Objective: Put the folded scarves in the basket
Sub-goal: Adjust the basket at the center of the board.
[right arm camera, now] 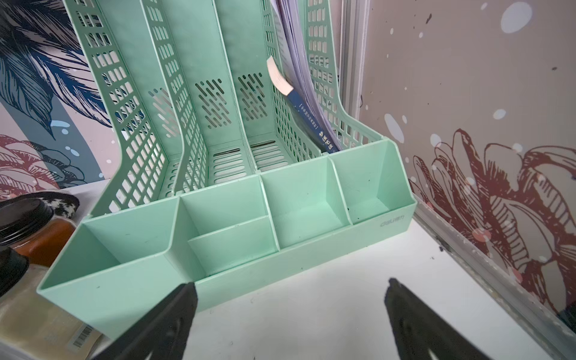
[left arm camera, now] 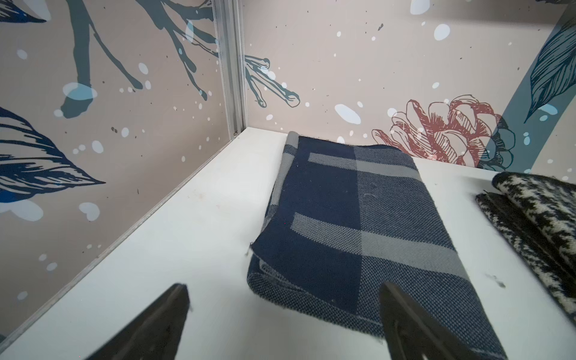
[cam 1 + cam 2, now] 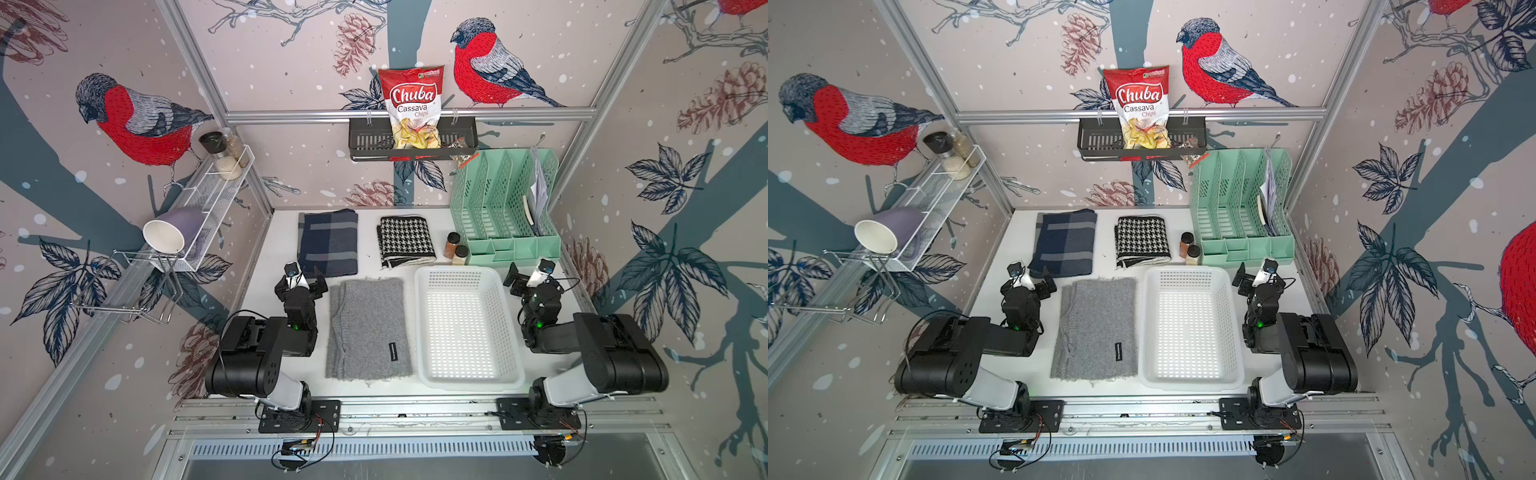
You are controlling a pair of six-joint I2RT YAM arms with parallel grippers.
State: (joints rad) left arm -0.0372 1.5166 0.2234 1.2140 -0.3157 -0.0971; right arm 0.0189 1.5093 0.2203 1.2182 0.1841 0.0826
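In both top views a folded grey scarf [image 3: 368, 328] lies just beside the white basket [image 3: 467, 332], between the left gripper [image 3: 303, 286] and the right gripper [image 3: 528, 282].

Left wrist view only: jaws spread wide, holding nothing, and a navy plaid scarf [image 2: 352, 230] reaching between the tips. A houndstooth scarf [image 2: 536, 218] lies beside it.

Right wrist view only: jaws equally wide, holding nothing, facing a mint organiser [image 1: 237, 218] and spice jars [image 1: 40, 230].

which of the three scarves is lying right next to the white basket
The plain grey scarf, lying alongside the basket. The navy plaid scarf and the houndstooth scarf lie farther back, near the rear wall.
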